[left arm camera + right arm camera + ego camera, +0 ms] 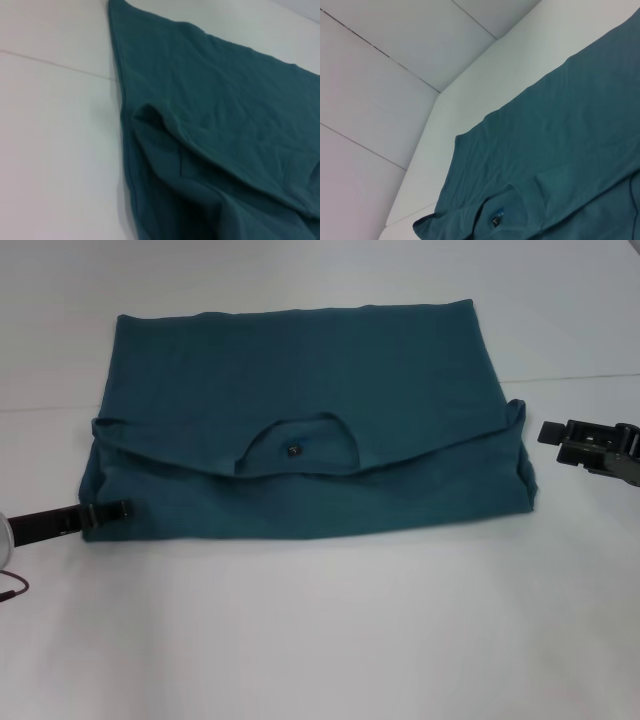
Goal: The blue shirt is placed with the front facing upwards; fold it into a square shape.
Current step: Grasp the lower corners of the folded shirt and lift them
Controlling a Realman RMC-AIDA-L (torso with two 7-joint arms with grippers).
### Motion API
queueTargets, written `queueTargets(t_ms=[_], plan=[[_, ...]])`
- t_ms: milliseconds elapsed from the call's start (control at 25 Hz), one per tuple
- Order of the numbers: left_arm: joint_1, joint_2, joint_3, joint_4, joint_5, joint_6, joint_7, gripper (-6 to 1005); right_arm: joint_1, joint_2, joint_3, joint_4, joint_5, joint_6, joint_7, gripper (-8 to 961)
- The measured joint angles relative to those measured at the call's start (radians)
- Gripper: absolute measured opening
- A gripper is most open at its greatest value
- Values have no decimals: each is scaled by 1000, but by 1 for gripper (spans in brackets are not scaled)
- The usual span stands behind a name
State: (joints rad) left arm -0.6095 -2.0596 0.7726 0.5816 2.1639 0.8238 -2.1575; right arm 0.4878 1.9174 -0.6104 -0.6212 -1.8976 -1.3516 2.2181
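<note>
The blue shirt (300, 430) lies flat on the white worktop (320, 640), already doubled once, so that it makes a wide rectangle with the neckline (296, 448) showing at the folded edge across its middle. To do the next fold well, I judge each side should be gripped at a corner through both layers, lifted only a little, and carried across evenly so the edges line up and no wrinkle is trapped. The left gripper (108, 510) sits at the near left corner of the shirt, its fingers touching the cloth edge; whether they pinch it I cannot tell. The right gripper (552, 431) hovers just beside the right edge, clear of the cloth; its fingers are partly open.
</note>
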Motion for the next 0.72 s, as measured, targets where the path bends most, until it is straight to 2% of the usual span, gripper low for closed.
queueTargets(t_ms=[560,680,720], plan=[[-15,-1,1,-5,3,13,-24,579,0,-2,5,10,0,7,0,642],[-16,0,1,-6,3,13,-25,373,2,-3,5,10,0,7,0,640],[-16,0,1,-6,3,13,-25,333,2,-4,5,10,0,7,0,639]])
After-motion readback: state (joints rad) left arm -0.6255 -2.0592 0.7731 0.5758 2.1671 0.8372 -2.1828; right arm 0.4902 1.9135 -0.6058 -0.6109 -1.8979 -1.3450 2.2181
